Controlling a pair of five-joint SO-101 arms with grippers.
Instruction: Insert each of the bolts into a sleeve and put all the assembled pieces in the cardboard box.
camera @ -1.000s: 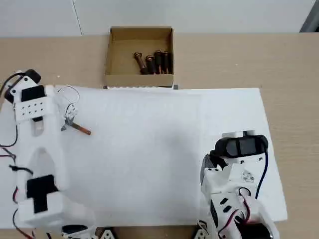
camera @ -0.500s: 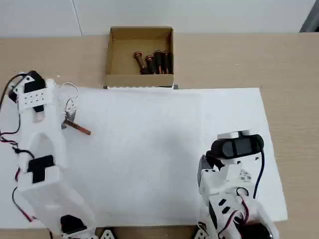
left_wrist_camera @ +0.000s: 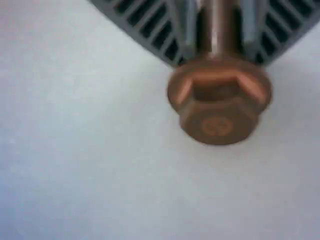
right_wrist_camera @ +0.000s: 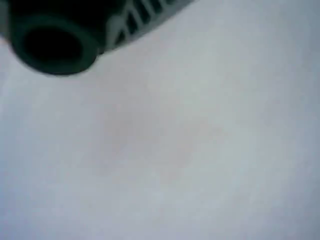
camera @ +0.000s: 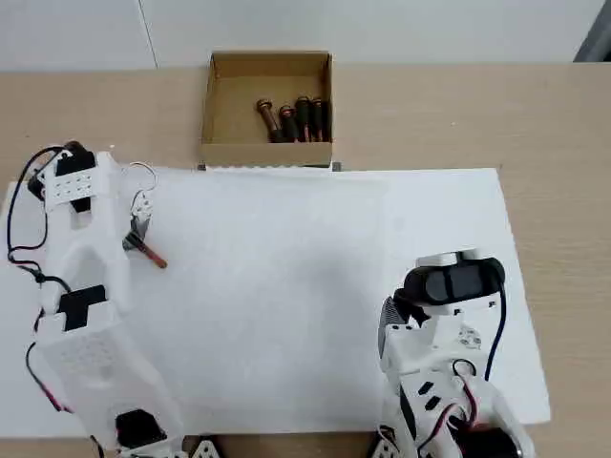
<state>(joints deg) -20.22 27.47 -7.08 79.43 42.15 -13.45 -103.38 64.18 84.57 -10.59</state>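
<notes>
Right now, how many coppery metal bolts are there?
5. Four bolts lie side by side in the brown cardboard box; the fifth bolt is in the left gripper. More may hide.

Light wooden table [camera: 430, 114] under a white sheet [camera: 305, 315], plain white surface [camera: 382, 29] beyond.

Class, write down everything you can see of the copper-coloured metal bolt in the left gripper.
The copper-coloured metal bolt has a flanged hexagonal head with a round stamped mark on its face and a smooth-looking shank. The left gripper clamps the shank between grey ribbed pads. It slants, head outward, over the white sheet.
</notes>
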